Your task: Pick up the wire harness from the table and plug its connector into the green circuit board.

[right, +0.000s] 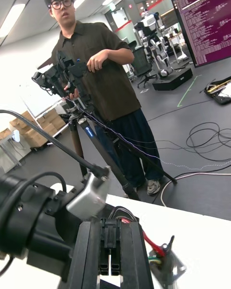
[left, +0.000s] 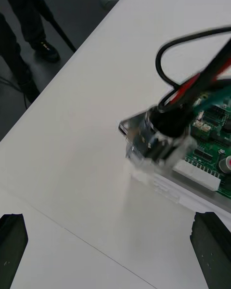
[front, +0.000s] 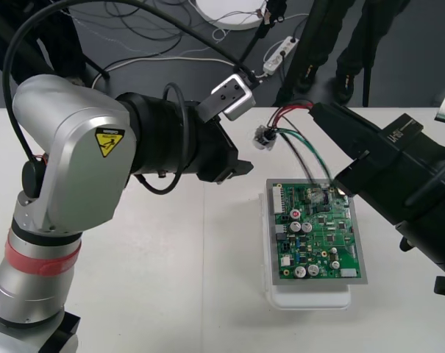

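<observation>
The green circuit board [front: 321, 232] lies on its white base [front: 310, 298] right of the table's middle. My right gripper [front: 340, 184] hovers over the board's far edge, shut on the harness's wires; whether the plug sits in a header is hidden. Red, black and green wires [front: 310, 158] arc back from there to the round metal socket [front: 264, 137], which hangs just beyond the board's far left corner. My left gripper [front: 235, 163] is open a short way left of the socket [left: 154, 139], its fingers [left: 12, 241] wide apart and touching nothing.
The left arm's large silver links [front: 68, 184] cover the table's left half. The table's far edge runs just behind the socket, with cables and a power strip [front: 279, 55] on the dark floor beyond.
</observation>
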Motion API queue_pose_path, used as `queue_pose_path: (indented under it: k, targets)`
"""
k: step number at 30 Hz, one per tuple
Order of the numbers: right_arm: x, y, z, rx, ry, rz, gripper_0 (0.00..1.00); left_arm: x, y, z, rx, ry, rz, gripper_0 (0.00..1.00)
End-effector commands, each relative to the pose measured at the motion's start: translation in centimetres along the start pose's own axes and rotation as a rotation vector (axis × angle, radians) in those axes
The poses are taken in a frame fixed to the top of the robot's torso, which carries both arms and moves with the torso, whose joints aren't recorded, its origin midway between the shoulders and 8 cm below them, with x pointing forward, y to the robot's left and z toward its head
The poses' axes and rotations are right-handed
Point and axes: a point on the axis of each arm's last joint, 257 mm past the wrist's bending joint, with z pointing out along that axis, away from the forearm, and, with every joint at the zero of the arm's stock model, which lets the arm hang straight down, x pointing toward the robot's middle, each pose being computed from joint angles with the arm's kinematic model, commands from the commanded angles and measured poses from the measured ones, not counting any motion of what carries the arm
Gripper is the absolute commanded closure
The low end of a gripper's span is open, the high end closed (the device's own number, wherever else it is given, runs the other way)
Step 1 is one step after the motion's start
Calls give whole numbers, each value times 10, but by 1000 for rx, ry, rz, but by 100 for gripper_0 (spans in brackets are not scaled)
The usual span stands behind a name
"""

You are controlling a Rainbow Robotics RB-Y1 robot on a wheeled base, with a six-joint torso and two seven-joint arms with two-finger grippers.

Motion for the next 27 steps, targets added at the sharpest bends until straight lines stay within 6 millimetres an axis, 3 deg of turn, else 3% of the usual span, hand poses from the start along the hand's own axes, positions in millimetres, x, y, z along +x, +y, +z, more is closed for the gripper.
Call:
queue_pose_path:
  k: [1, 17, 22, 27]
  targets:
    - [-9, 10, -14, -31, 6, -50, 100, -19, 18, -21, -25, -121, 29, 0]
    - [-15, 11, -40, -77, 26, -183, 100, -20, -9, -55, 172, -304, -26, 0]
    - [-19, 25, -50, -160, 31, -215, 100, -27, -20, -71, 236, -366, -12, 0]
    - [-16, 27, -62, -254, 40, -224, 100, -31, -30, -82, 286, -420, 26, 0]
